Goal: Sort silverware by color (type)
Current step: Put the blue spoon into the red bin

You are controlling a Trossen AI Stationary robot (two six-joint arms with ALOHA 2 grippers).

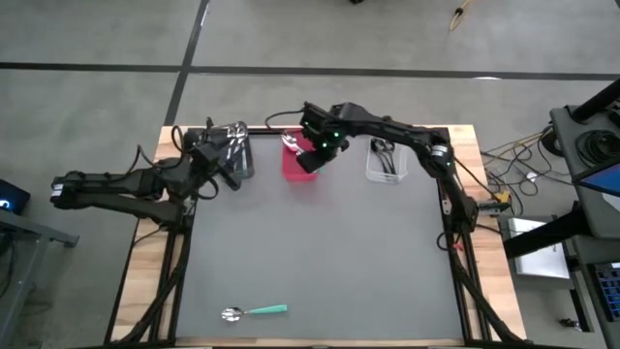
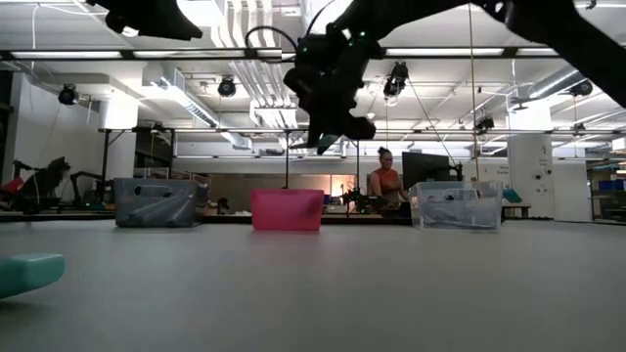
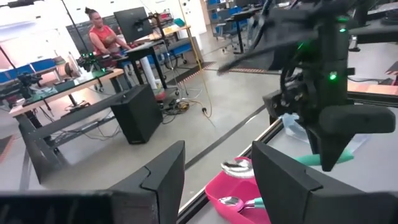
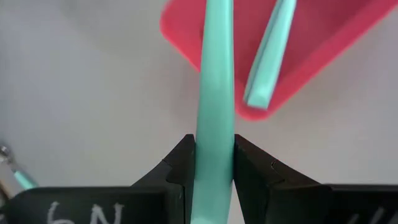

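1. 1 teal-handled spoon lies alone at the near edge of the grey surface, well apart from both arms.
2. Across the surface, 3 bins stand in a row at the far edge: a grey bin on the left, a pink bin in the middle and a clear bin on the right.
3. The right pincer hangs above the pink bin, clenched on the handle of a teal spoon; another teal handle leans over the bin's rim.
4. The left pincer sits beside the grey bin, which holds pale-handled spoons, its fingers spread and grasping nothing.
5. Black spoons lie in the clear bin.
6. Beyond the surface, a person sits at a desk in the room.
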